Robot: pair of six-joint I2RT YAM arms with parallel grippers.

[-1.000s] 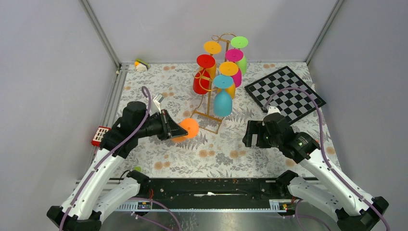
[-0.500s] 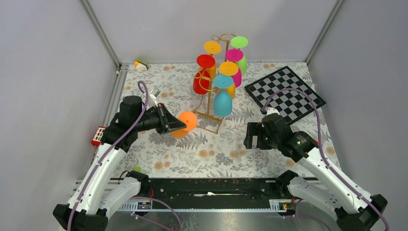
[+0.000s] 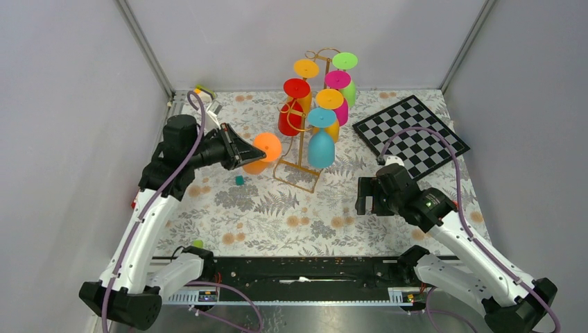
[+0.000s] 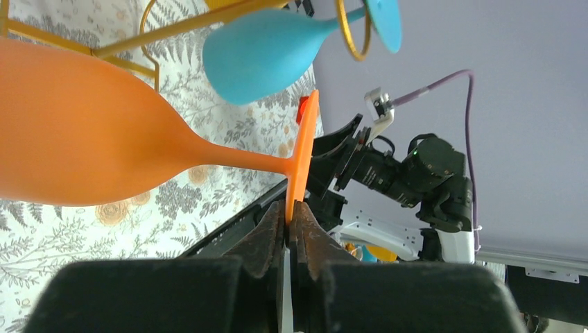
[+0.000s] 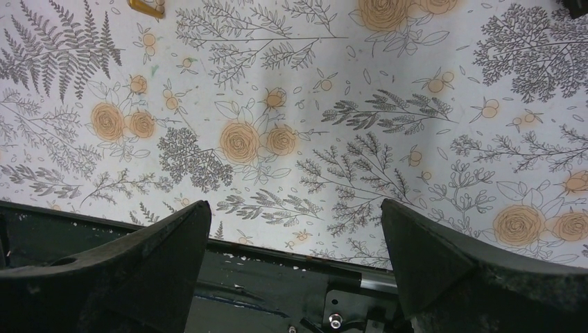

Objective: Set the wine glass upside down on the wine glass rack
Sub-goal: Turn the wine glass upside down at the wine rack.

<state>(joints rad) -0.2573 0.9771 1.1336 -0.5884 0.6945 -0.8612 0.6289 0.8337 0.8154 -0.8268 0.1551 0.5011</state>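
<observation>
My left gripper (image 3: pixel 248 152) is shut on the flat foot of an orange wine glass (image 3: pixel 263 150), held above the table just left of the rack. In the left wrist view the glass (image 4: pixel 104 139) lies sideways, its foot edge pinched between my fingertips (image 4: pixel 290 220). The gold wire wine glass rack (image 3: pixel 305 125) stands at the back centre with several coloured glasses hanging upside down, a teal one (image 3: pixel 321 142) nearest. My right gripper (image 3: pixel 366 195) is open and empty, low over the floral mat (image 5: pixel 298 125).
A checkerboard (image 3: pixel 410 135) lies at the back right. A small teal cube (image 3: pixel 239 180) sits on the mat below the held glass. A red-and-white block (image 3: pixel 134 203) peeks out at the left edge. A small yellow-white object (image 3: pixel 201 91) is in the back left corner.
My left arm has lifted and carried the orange glass back and slightly left, toward the rack's left side. The teal cube beneath is now uncovered. The right arm has barely moved.
</observation>
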